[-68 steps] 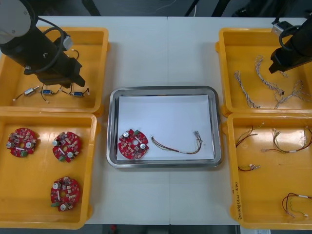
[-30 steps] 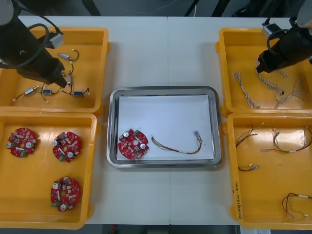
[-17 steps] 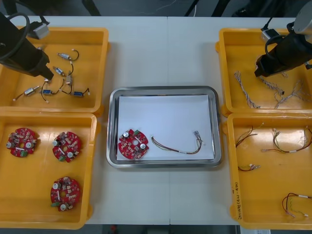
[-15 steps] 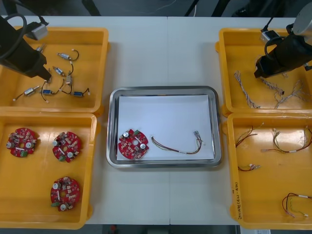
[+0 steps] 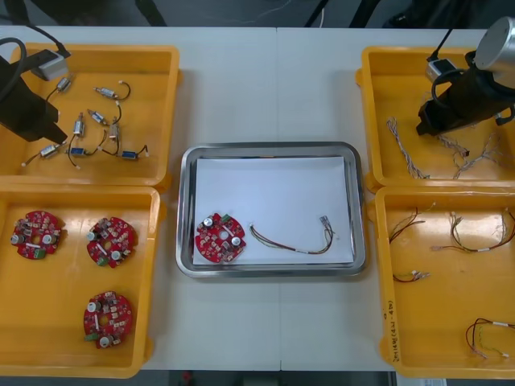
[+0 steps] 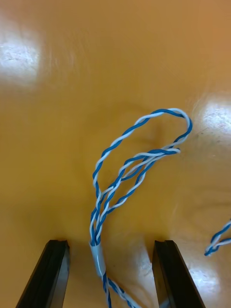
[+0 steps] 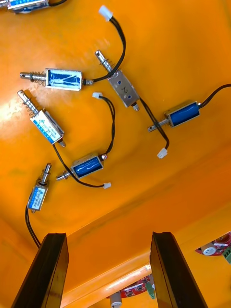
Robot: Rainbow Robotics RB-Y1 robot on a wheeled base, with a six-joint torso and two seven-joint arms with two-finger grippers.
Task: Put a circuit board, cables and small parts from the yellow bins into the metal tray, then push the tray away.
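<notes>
I backed left claw [image 7: 108, 238], wide, empty, off small metal parts [image 7: 62, 79] | right claw [image 6: 109, 245], wide, straddled twisted cable [image 6: 139, 159] | grasp pending

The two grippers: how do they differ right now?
The left gripper hangs over the far left bin, near small metal parts, with nothing between its fingers. The right gripper is close over the floor of the far right bin, with a blue and white cable lying between its fingers. Both are open, and neither grips anything.
</notes>
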